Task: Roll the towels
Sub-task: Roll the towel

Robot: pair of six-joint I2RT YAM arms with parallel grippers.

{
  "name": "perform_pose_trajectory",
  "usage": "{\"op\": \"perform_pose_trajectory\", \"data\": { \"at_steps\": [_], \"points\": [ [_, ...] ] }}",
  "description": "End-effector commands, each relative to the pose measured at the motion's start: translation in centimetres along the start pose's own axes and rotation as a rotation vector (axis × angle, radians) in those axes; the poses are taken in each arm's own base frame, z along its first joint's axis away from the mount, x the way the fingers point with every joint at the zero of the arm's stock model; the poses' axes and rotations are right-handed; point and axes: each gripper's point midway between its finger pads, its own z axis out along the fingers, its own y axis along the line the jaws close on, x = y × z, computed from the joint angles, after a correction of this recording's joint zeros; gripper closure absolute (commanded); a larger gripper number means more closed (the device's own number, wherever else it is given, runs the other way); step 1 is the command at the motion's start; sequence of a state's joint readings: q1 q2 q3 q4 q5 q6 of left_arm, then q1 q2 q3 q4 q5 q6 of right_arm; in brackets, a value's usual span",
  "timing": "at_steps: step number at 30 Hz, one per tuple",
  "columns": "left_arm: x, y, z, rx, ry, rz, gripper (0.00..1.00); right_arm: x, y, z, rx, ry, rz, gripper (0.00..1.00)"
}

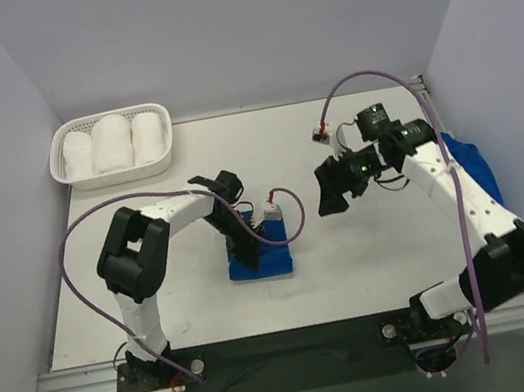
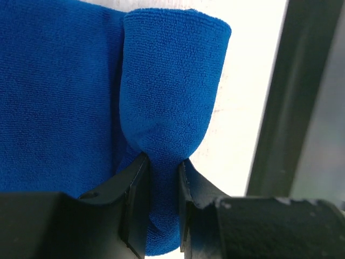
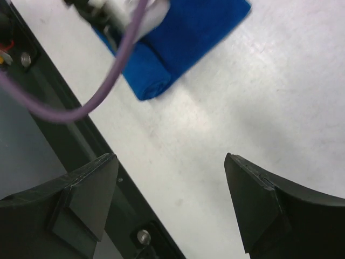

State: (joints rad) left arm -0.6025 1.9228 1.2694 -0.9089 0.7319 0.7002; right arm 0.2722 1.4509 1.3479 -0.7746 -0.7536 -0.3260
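A bright blue towel [image 1: 275, 260] lies on the table near its front middle, partly rolled. My left gripper [image 1: 247, 252] is down on it. In the left wrist view the left gripper [image 2: 163, 178] is shut on the rolled end of this towel [image 2: 172, 81], and the cloth bulges out past the fingertips. The flat part of the towel spreads to the left of the roll. My right gripper [image 1: 331, 204] hovers above the table to the right of the towel, open with nothing between its fingers [image 3: 170, 178]. The towel's roll [image 3: 183, 38] shows far ahead of it. A second blue towel [image 1: 472, 164] lies crumpled at the right edge, behind the right arm.
A white basket [image 1: 63, 175] with three white towel rolls [image 1: 113, 143] stands at the back left. A black rail [image 1: 289, 349] runs along the table's front edge. The left arm's purple cable [image 3: 116, 65] loops over the towel.
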Motion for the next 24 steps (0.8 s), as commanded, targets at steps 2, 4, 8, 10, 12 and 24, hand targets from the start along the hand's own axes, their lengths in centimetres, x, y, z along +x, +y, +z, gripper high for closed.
{"op": "perform_pose_trajectory", "data": {
  "at_steps": [2, 4, 8, 10, 12, 24],
  "points": [
    [3.5, 0.8, 1.4, 0.144, 0.118, -0.146, 0.84, 4.3, 3.1, -1.8, 0.039, 0.041, -0.140, 0.18],
    [3.4, 1.8, 1.4, 0.180, 0.124, -0.181, 0.83, 7.5, 2.9, -0.7, 0.074, 0.120, -0.210, 0.18],
    [3.5, 2.8, 1.5, 0.234, 0.125, -0.212, 0.78, 9.2, 4.6, 1.1, 0.088, 0.169, -0.328, 0.20],
    [3.9, 3.2, 1.7, 0.253, 0.144, -0.223, 0.77, 8.8, 5.6, 2.4, 0.097, 0.195, -0.415, 0.20],
    [4.3, 3.4, 1.8, 0.269, 0.160, -0.231, 0.77, 8.2, 5.9, 3.4, 0.128, 0.219, -0.489, 0.20],
    [5.1, 3.9, 2.2, 0.308, 0.161, -0.272, 0.73, 3.8, 11.6, 13.6, 0.154, 0.303, -1.042, 0.21]
  ]
}}
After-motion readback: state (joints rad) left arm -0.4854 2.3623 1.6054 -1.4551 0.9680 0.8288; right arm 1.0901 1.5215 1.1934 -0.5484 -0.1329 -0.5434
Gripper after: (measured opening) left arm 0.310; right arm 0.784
